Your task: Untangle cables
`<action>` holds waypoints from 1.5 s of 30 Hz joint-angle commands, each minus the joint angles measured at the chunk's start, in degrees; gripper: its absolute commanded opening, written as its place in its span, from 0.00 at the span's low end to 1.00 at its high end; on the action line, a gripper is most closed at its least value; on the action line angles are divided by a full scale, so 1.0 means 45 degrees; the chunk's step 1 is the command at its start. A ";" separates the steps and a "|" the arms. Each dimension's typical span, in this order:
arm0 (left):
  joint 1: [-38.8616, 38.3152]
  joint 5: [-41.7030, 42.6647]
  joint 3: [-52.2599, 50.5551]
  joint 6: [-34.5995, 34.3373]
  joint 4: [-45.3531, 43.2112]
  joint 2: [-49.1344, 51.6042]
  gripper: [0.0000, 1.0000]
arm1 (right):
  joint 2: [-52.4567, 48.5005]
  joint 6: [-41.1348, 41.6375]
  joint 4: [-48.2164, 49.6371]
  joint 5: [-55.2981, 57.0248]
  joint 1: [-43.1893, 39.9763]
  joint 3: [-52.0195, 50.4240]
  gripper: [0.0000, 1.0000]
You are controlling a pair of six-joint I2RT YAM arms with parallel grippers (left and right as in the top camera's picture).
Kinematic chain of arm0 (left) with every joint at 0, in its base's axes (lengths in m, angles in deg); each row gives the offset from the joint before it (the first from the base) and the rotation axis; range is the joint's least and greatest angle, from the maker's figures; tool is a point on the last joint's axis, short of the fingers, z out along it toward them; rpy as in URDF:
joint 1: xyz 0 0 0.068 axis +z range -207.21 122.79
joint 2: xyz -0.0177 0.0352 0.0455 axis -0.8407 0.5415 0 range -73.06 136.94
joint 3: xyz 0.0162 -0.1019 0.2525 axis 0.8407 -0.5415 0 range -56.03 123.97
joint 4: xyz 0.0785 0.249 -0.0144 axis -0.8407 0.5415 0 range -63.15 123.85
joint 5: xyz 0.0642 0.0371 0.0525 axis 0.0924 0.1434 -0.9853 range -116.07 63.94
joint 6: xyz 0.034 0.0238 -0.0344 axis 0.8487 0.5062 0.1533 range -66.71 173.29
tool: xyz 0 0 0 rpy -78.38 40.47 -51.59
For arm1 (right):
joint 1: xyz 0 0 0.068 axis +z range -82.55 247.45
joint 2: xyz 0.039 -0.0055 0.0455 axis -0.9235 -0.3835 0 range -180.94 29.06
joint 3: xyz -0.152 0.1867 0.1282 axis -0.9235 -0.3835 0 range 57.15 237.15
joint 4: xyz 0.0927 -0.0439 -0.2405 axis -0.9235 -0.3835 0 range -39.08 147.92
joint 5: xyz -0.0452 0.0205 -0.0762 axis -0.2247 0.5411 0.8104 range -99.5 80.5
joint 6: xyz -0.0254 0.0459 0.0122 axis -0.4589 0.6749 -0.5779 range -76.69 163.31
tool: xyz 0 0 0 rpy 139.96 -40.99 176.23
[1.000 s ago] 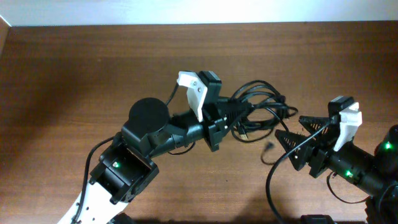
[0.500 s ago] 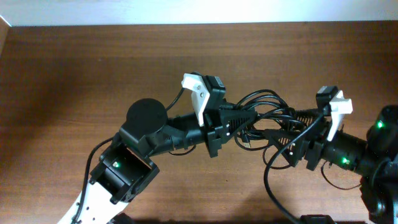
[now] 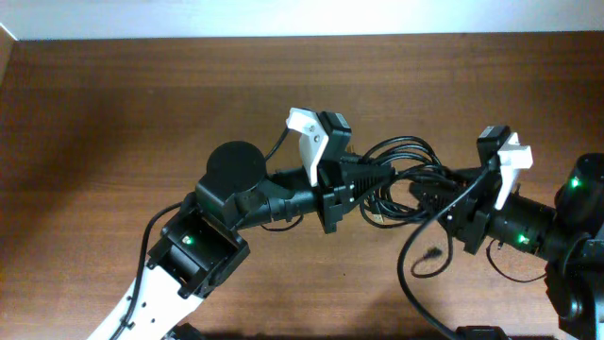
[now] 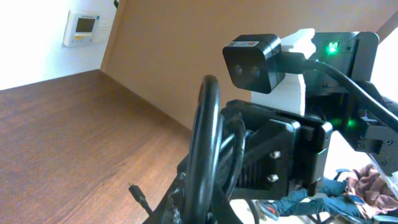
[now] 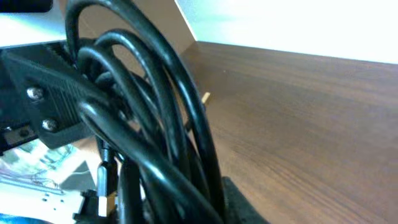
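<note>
Brown wood table lies under both arms, which reach level toward each other at its middle. Between them sit the cables, a tangle that looks light, limp and slick, and seems raised off the wood. The left gripper pinches its left side tight. The right gripper, jaws narrow, clasps the right loops. One small plug trails below, and such free ends look like the best holds.

Left gripper and right gripper tips buried among cables, right arm cropped at edge
</note>
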 commanded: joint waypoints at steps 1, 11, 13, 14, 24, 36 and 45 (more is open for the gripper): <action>0.0024 0.0034 0.0155 -0.0102 -0.0068 -0.0010 0.00 | 0.0063 -0.0073 0.0005 0.0267 -0.0019 0.0180 0.19; 0.1467 0.0228 0.0155 0.1015 0.2307 -0.0010 0.76 | 0.0063 -0.0078 -0.0044 0.1263 -0.0019 0.0180 0.11; 0.1520 0.0665 0.0155 0.2963 0.2841 -0.0010 0.82 | 0.0063 -0.0078 -0.0049 0.1268 -0.0019 0.0180 0.10; 0.1520 0.1039 0.0155 0.4163 0.3215 -0.0010 0.88 | 0.0063 -0.0078 -0.0053 0.1268 -0.0019 0.0180 0.11; 0.1520 0.3322 0.0155 1.1531 0.5246 -0.0010 0.95 | 0.0063 -0.3104 -0.2992 0.1885 -0.0019 0.0180 0.10; 0.1515 0.1030 0.0155 1.2386 0.5654 0.0005 0.98 | 0.0063 -0.6717 -0.5945 0.1146 -0.0015 0.0180 0.10; 0.0719 0.3721 0.0155 1.4863 0.6625 0.0311 0.97 | 0.0063 -0.7519 -0.6552 0.0996 -0.0015 0.0180 0.10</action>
